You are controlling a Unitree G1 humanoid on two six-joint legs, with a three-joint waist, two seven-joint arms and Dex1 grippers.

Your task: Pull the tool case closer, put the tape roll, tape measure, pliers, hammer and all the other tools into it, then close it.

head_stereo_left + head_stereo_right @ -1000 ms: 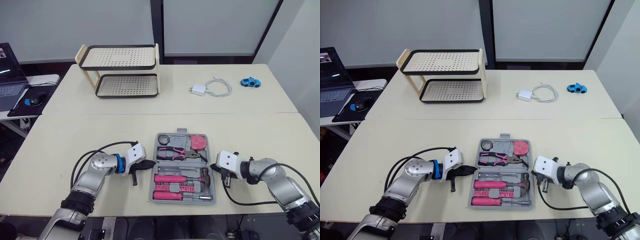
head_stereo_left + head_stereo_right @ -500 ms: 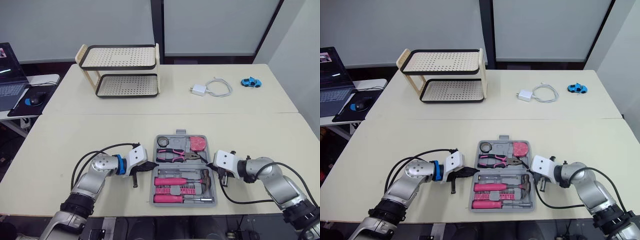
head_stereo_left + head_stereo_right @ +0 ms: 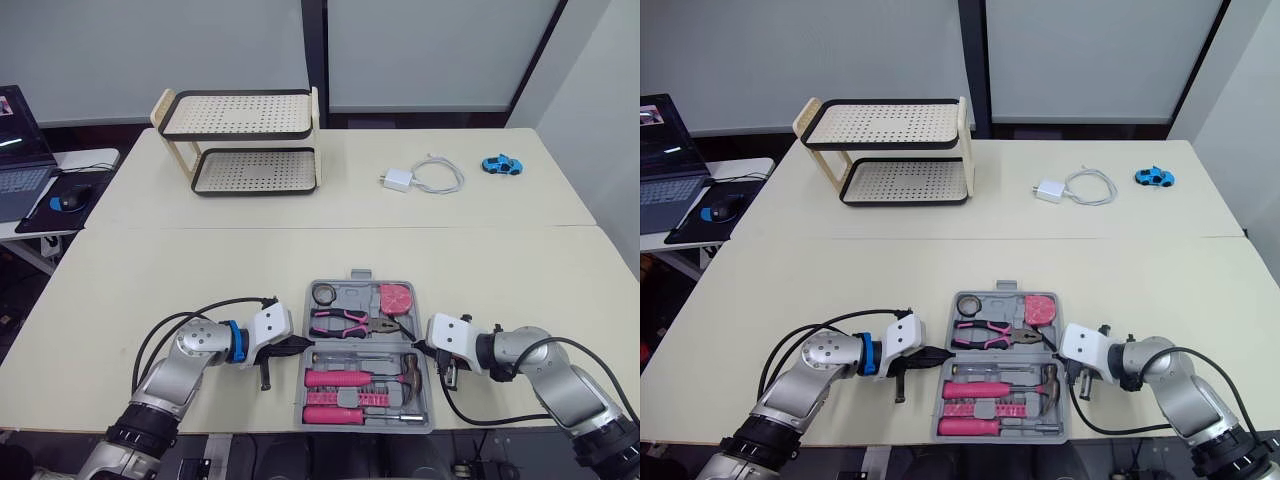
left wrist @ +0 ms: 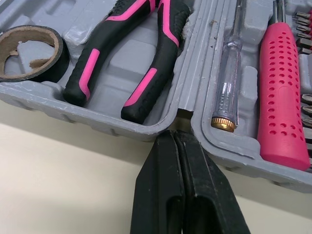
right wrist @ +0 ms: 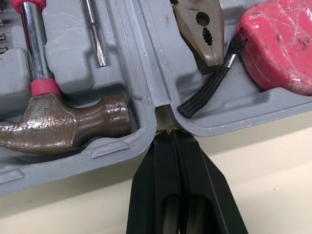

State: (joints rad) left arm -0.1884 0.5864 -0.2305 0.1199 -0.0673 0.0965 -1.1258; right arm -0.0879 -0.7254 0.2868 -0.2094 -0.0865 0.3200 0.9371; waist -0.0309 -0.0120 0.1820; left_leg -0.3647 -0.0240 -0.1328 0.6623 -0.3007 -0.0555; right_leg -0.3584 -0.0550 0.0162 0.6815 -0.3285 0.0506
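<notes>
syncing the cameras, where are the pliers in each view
Left eye view: pliers in the tool case's far half.
Right eye view: same place.
Left wrist view: its handles, beside the tape roll.
Right wrist view: its metal head, beside the tape measure.
Shared: the case's hinge ridge.

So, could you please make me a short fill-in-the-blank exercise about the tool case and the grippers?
1. The tool case is lying ____, its tools visible.
2. The hammer has its head toward the ____ gripper.
3. The left gripper and right gripper both have fingers ____.
Missing words: open; right; shut.
</notes>
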